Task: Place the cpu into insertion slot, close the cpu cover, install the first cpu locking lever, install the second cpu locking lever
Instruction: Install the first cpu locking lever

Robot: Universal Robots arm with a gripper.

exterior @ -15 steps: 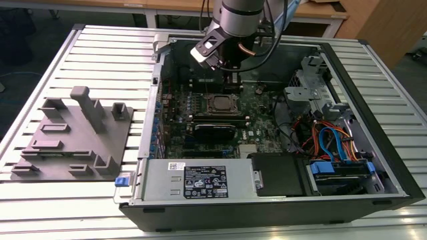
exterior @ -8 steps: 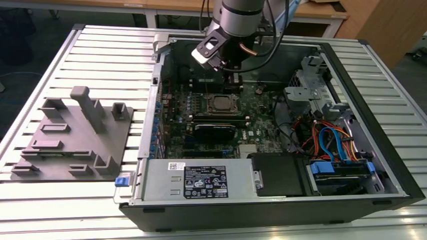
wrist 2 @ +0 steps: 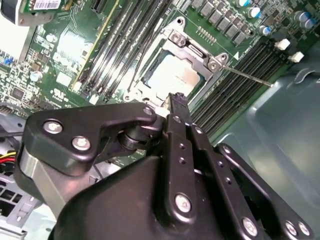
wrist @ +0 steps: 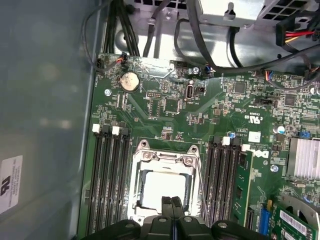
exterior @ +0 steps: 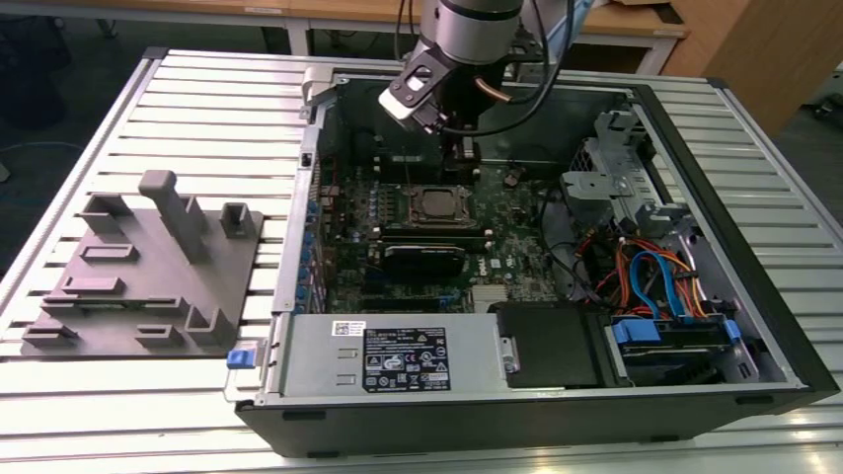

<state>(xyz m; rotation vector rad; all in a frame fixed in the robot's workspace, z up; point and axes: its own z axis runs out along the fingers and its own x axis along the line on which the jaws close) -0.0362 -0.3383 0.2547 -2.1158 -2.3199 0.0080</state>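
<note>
Rightward of the grey fixture [exterior: 145, 267] on the table [exterior: 132, 405], we see the cpu [wrist: 162, 185] seated in the insertion slot [exterior: 413, 205] with the cpu cover [wrist: 165, 150] down. A lever [wrist 2: 247, 76] juts loose, so we judge latching is left. Our claw [wrist: 172, 201], pinched together and empty, is at the cpu's edge.

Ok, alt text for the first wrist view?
Black gripper, jaws shut, tips at the edge of the dull silver square cpu, which lies under the thin silver frame cover. Long black memory slots flank it on the green circuit board.
</note>
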